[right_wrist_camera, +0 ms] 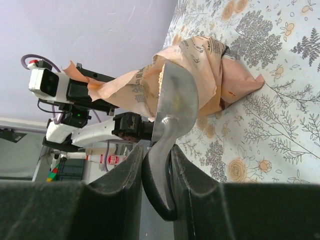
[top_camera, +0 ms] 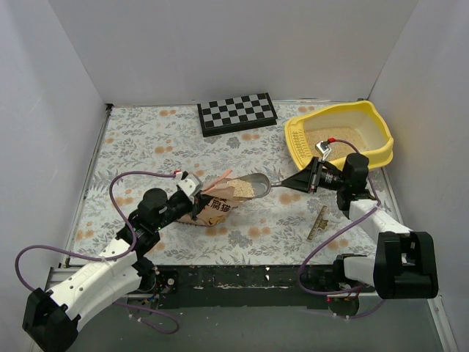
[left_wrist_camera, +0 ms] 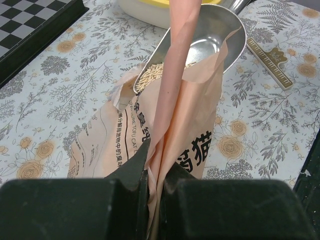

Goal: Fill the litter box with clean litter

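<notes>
One scoop (top_camera: 261, 180) of litter (top_camera: 240, 190) sits at the mouth of the bag (top_camera: 212, 211) mid-table, right tool (right_wrist_camera: 156, 155) clenched on its handle, left tool (left_wrist_camera: 155, 165) pinching the flap. Tilting en route to the box (top_camera: 384, 136), far right corner, could spill it.

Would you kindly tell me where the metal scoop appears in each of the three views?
Top external: metal scoop at centre, bowl at the peach-orange bag.
Left wrist: scoop upper right, inside the bag's mouth.
Right wrist: scoop at centre, handle in the right gripper.
Shared landmark: that bag.
</notes>
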You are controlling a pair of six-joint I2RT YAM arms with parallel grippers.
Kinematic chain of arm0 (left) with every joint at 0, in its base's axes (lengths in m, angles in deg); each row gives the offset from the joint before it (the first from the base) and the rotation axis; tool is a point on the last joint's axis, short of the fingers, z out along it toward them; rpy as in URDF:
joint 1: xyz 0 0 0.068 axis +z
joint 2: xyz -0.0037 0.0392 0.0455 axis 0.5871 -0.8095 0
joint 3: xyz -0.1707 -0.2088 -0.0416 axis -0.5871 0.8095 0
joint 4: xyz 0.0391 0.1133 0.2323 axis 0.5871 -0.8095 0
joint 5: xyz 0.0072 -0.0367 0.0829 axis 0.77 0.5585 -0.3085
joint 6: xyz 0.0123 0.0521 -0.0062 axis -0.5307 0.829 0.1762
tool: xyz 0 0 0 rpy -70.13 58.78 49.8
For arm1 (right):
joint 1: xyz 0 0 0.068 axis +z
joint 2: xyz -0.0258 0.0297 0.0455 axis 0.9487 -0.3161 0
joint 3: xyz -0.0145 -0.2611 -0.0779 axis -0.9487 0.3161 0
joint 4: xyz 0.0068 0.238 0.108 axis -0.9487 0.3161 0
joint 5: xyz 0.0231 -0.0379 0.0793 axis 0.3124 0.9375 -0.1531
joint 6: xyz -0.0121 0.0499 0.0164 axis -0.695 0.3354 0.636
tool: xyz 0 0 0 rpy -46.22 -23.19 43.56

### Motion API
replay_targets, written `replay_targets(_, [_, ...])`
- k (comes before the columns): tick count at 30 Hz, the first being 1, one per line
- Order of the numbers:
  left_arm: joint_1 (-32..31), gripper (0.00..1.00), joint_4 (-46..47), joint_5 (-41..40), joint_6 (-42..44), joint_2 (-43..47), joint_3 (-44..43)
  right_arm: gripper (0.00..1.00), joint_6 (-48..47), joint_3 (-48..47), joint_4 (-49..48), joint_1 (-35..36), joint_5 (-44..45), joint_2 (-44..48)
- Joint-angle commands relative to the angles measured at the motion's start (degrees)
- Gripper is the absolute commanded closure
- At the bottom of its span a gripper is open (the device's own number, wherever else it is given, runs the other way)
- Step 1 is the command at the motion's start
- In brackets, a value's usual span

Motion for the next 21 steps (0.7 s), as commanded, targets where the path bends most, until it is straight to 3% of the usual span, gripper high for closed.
replay_targets(1, [-0.6, 1.00, 5.4, 2.4, -0.4, 1.9, 0.2, 0.99, 1.4, 1.0, -1.1, -2.6, -2.1, 3.8])
replay_targets(14, [-0.7, 1.00, 5.2, -1.7, -0.9, 3.2, 0.1, 0.99, 6.8, 1.9, -1.7, -5.2, -1.9, 12.2])
replay_targets(21, [-0.7, 1.00, 4.6, -5.4, -0.8, 4.9, -0.2, 0.99, 18.9, 3.1, -14.0, -5.3, -0.2, 13.9])
